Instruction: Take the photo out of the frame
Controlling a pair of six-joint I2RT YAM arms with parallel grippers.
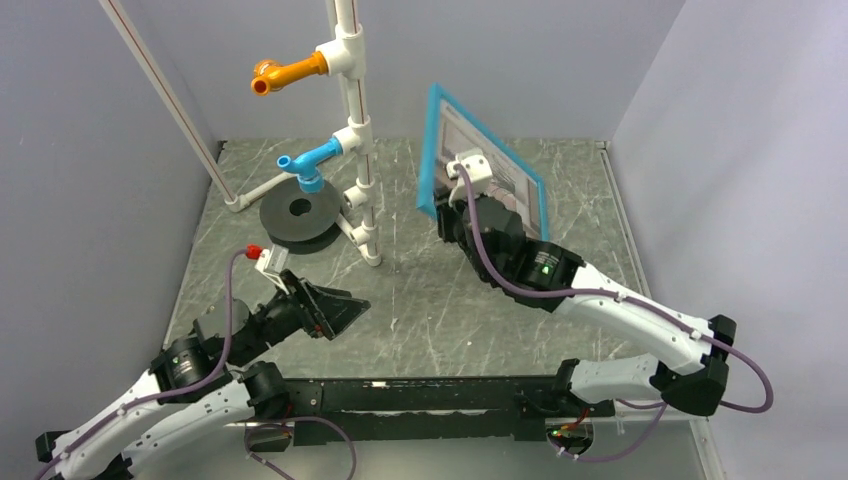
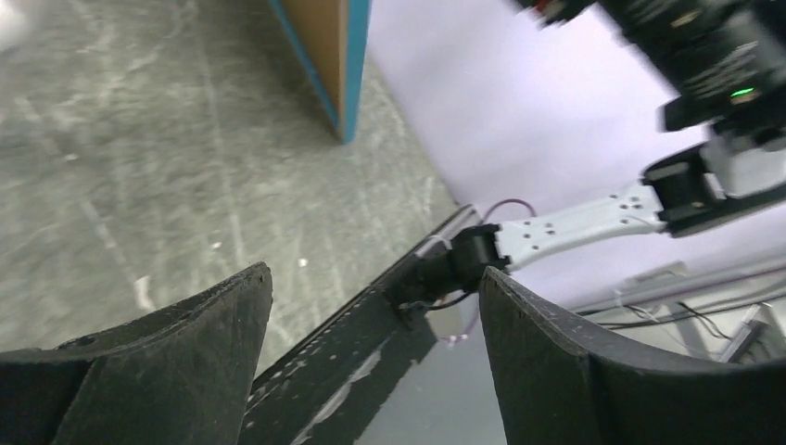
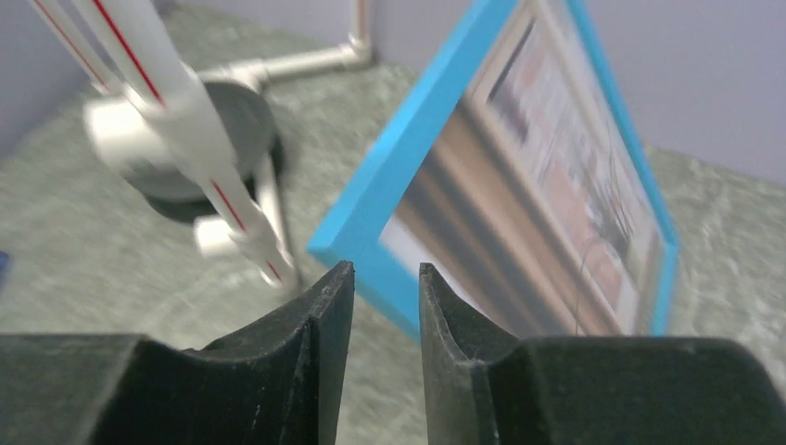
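The frame (image 1: 437, 150), with its turquoise-blue border, stands tilted on edge at the back right of the table. The photo (image 1: 516, 186) sits inside it, showing beige and brown bands. In the right wrist view the frame's lower corner (image 3: 371, 260) lies just beyond the fingertips, with the photo (image 3: 575, 176) behind it. My right gripper (image 3: 386, 269) has its jaws a narrow gap apart with nothing between them. In the top view it (image 1: 449, 205) is against the frame's near lower corner. My left gripper (image 1: 350, 305) is wide open and empty over the left middle of the table. The left wrist view shows the frame's edge (image 2: 355, 65).
A white PVC pipe stand (image 1: 355, 130) with an orange fitting (image 1: 290, 72) and a blue fitting (image 1: 312, 160) rises at the back centre. A black disc (image 1: 300, 213) lies at its foot. A slanted white rod (image 1: 170, 100) leans at the left. Walls close three sides.
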